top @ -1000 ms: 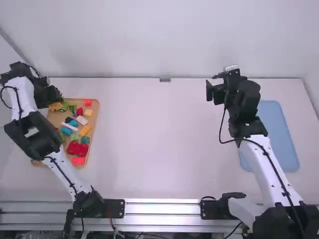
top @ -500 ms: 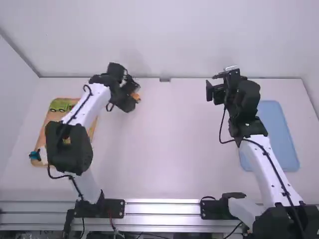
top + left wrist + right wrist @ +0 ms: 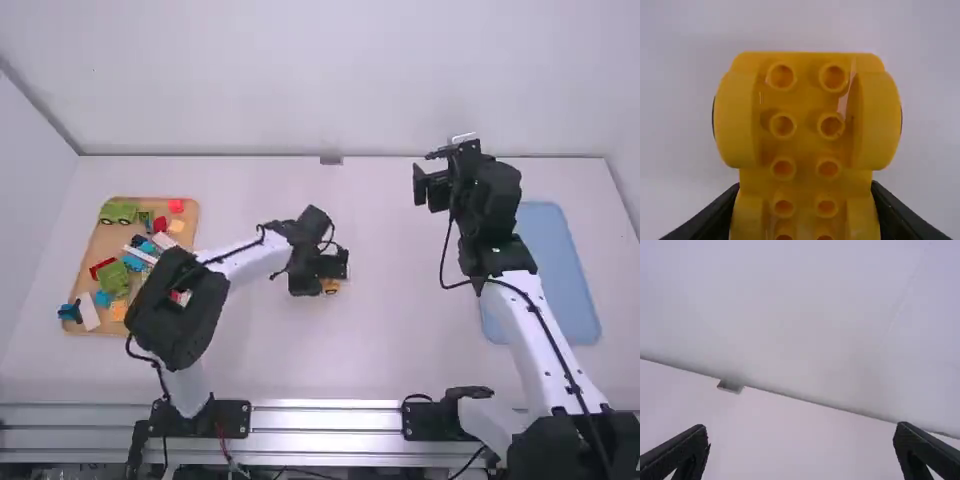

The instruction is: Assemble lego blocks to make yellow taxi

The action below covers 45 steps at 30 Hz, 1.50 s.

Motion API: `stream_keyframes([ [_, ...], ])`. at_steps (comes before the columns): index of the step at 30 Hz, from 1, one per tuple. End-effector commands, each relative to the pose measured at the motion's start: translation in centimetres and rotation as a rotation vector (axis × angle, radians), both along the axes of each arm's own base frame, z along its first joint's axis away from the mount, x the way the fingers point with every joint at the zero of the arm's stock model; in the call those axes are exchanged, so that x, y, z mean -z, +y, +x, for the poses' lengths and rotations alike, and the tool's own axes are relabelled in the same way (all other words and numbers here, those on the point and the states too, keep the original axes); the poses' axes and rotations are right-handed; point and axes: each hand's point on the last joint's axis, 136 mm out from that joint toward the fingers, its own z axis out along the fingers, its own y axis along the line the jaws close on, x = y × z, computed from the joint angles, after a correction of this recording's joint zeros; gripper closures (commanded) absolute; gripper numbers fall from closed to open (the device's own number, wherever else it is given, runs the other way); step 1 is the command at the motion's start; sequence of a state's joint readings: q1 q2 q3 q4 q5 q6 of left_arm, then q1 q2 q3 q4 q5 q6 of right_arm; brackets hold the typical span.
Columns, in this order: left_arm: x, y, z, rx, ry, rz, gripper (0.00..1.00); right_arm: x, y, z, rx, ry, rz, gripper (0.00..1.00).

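We see the fingers of the left gripper (image 3: 330, 280) closed onto the two sides of a yellow block (image 3: 805, 130), one finger to each side, with the piece firmly between them. In the left wrist view we look at its hollow face, where two rows of round tubes run along the middle, and a bulging rounded part stands out on either side. From the high view, we find the block out over the white table (image 3: 400, 350), well apart from both the tray and the blue mat.

The fingers of the right gripper (image 3: 426, 168) stand wide apart with bare space between them. We see that gripper near the table's far edge, to the right of the middle, well apart from the yellow block.

Farther out, at the table's left, we have the wooden tray (image 3: 99, 243), partly hidden by the left arm. In it lie a green wheeled piece (image 3: 118, 212) at the far left corner, a red block (image 3: 176, 206) at the far right corner, and a mix of other coloured pieces. At the table's right lies the blue mat (image 3: 560, 270), partly behind the right arm.
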<state>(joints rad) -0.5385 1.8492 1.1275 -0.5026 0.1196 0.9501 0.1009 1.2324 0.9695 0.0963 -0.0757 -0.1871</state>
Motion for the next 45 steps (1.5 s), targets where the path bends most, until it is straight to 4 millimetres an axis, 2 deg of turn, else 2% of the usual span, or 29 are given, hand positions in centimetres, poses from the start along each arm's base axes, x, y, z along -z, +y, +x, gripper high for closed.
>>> stream_keyframes([
  [1, 0.7, -0.3, -0.8, 0.056, -0.014, 0.0, 0.98, -2.0, 0.3, 0.3, -0.007, -0.04, 0.008, 0.01],
  [5, 1.0, -1.0, -1.5, 0.07, 0.0, -0.034, 0.98, -2.0, 0.3, 0.3, -0.006, -0.039, 0.009, 0.02],
  [7, 0.9, -1.1, -1.5, 0.073, 0.003, -0.043, 0.95, -2.0, 0.3, 0.3, -0.006, -0.039, 0.009, 0.02],
  [10, 0.9, -1.1, -1.4, 0.062, 0.003, -0.047, 0.82, -2.0, 0.4, 0.3, -0.01, -0.039, 0.009, 0.02],
  [16, 0.8, -1.3, -1.6, 0.062, 0.017, -0.069, 0.64, -1.9, 0.3, 0.3, -0.009, -0.034, 0.012, 0.01],
  [17, 0.8, -1.4, -1.6, 0.064, 0.017, -0.071, 0.57, -1.8, 0.3, 0.3, -0.01, -0.033, 0.012, 0.01],
  [18, 0.8, -1.4, -1.6, 0.063, 0.017, -0.07, 0.56, -1.8, 0.3, 0.3, -0.009, -0.032, 0.012, 0.01],
  [19, 0.9, -1.3, -1.5, 0.061, 0.013, -0.065, 0.49, -1.8, 0.3, 0.2, -0.009, -0.03, 0.011, 0.01],
  [27, 0.8, -1.3, -1.4, 0.061, 0.011, -0.067, 0.3, -1.8, 0.3, 0.2, -0.009, -0.03, 0.012, 0.01],
  [30, 0.8, -1.4, -1.3, 0.058, 0.007, -0.071, 0.17, -1.8, 0.3, 0.2, -0.009, -0.03, 0.012, 0.01],
  [32, 0.7, -1.5, -1.1, 0.045, 0.003, -0.076, 0.01, -1.8, 0.3, 0.2, -0.009, -0.03, 0.012, 0.01],
  [35, 0.6, -1.6, -1.0, 0.044, -0.001, -0.078, 0.01, -1.8, 0.3, 0.2, -0.01, -0.03, 0.011, 0.01],
  [38, -0.5, -1.6, -0.9, 0.033, 0.015, -0.071, 0.01, -1.8, 0.3, 0.2, -0.009, -0.03, 0.011, 0.02],
  [42, -4.0, -0.8, -0.1, -0.015, 0.043, -0.066, 0.01, -1.8, 0.3, 0.2, -0.01, -0.031, 0.01, 0.02],
  [44, -6.2, 0.0, 1.2, -0.082, 0.044, -0.082, 0.01, -1.8, 0.3, 0.3, -0.009, -0.032, 0.008, 0.01],
  [45, -6.5, 0.2, 1.5, -0.104, 0.042, -0.087, 0.01, -1.8, 0.3, 0.2, -0.01, -0.032, 0.008, 0.01],
])
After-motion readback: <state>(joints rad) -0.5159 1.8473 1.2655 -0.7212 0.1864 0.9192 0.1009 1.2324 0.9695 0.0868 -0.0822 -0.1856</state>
